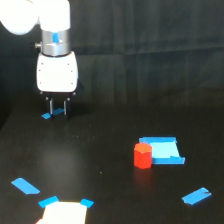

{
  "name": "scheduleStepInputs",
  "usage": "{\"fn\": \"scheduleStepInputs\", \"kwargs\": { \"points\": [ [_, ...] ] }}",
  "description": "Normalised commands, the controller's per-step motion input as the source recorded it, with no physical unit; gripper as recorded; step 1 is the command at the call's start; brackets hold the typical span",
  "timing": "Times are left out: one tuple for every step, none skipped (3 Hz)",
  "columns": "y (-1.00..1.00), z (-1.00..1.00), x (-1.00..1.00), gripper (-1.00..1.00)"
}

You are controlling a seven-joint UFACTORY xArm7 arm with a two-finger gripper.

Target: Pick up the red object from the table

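Nearest to the camera, at the bottom edge of the exterior view, I see a pale, overexposed rectangular patch (64, 213) with short blue tape pieces at its upper corners; its nature I cannot determine. To that view's left of it lies one blue tape strip (25, 186), set diagonally on the table (110, 180). On that view's right, at about the same depth, a second diagonal blue strip (196, 196) lies on the black surface.

Farther in, right of centre, I locate the red object (142, 155). It stands upright on the table, a short red-orange block with a faceted or rounded top. Directly behind it and to the exterior view's right is a flat blue square piece (165, 150). The block overlaps the blue piece's near left edge in this view; whether the two touch I cannot tell.

Farthest back, at the view's upper left, I see the arm: a white housing below a grey wrist ring, with the gripper (57, 106) pointing straight down. Its two thin dark fingers (49, 105) hang apart with a narrow gap between them, and nothing is held. The fingertips sit just above a small blue tape mark (48, 115) on the table. The gripper is well apart from the red object, which lies nearer the camera and toward the view's right.
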Motion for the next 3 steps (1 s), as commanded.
{"fn": "scheduleStepInputs", "kwargs": {
  "points": [
    [-0.07, 0.03, 0.65, 1.0],
    [-0.04, -0.25, 1.0, 0.13],
    [-0.05, -0.1, 1.0, 1.0]
  ]
}}
